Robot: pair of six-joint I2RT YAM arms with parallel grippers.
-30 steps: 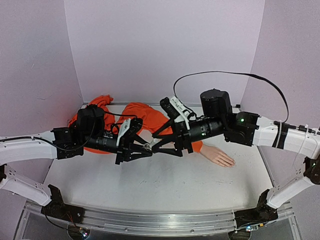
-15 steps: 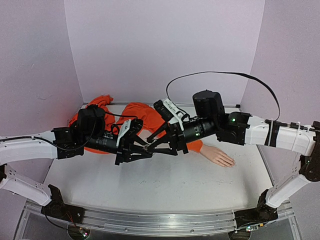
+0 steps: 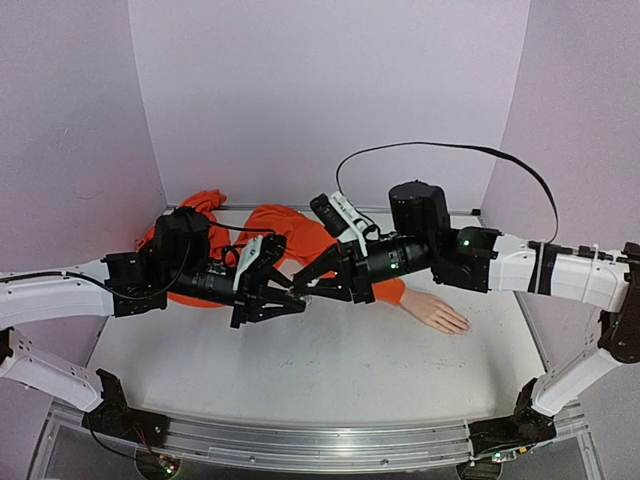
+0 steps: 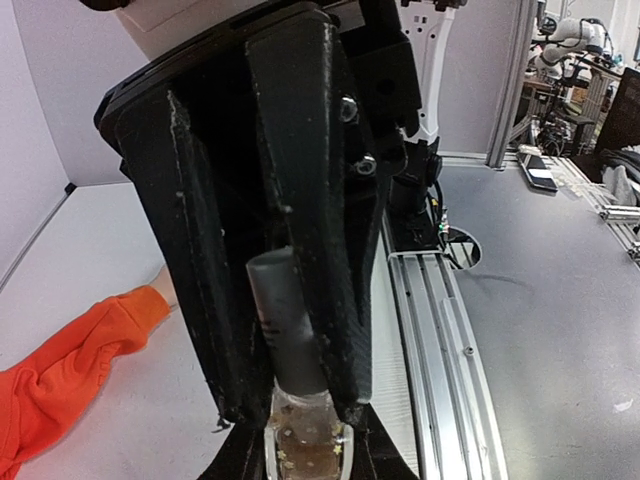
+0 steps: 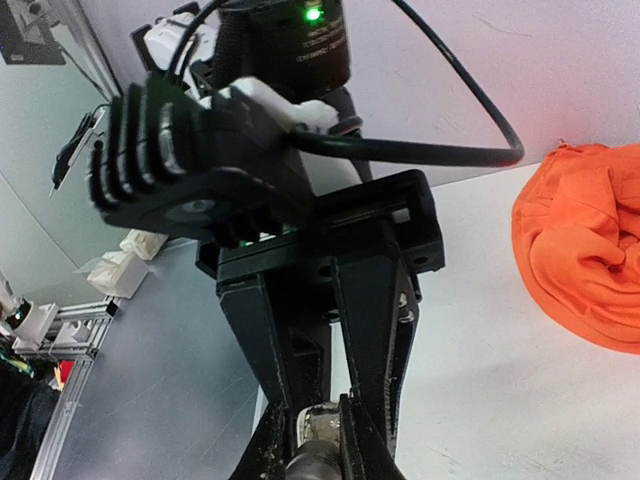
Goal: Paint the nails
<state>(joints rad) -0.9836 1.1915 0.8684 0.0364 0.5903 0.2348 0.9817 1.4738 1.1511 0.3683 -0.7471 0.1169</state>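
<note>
Noted left jaws pinching small clear glass bottle point(image 4: 308, 445) as an anchor, with right jaws pressed onto its grey cylindrical cap point(image 4: 285, 330), likely to unscrew it. Spotted nails point(image 3: 462, 324) on pale mannequin hand point(image 3: 435, 311), flat on white surface point(image 3: 300, 365), well apart.

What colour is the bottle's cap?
The cap is dark grey; the left wrist view shows it best.

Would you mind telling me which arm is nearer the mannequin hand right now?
Right. The right arm reaches across close by the mannequin hand; the left arm lies well off to its left.
</note>
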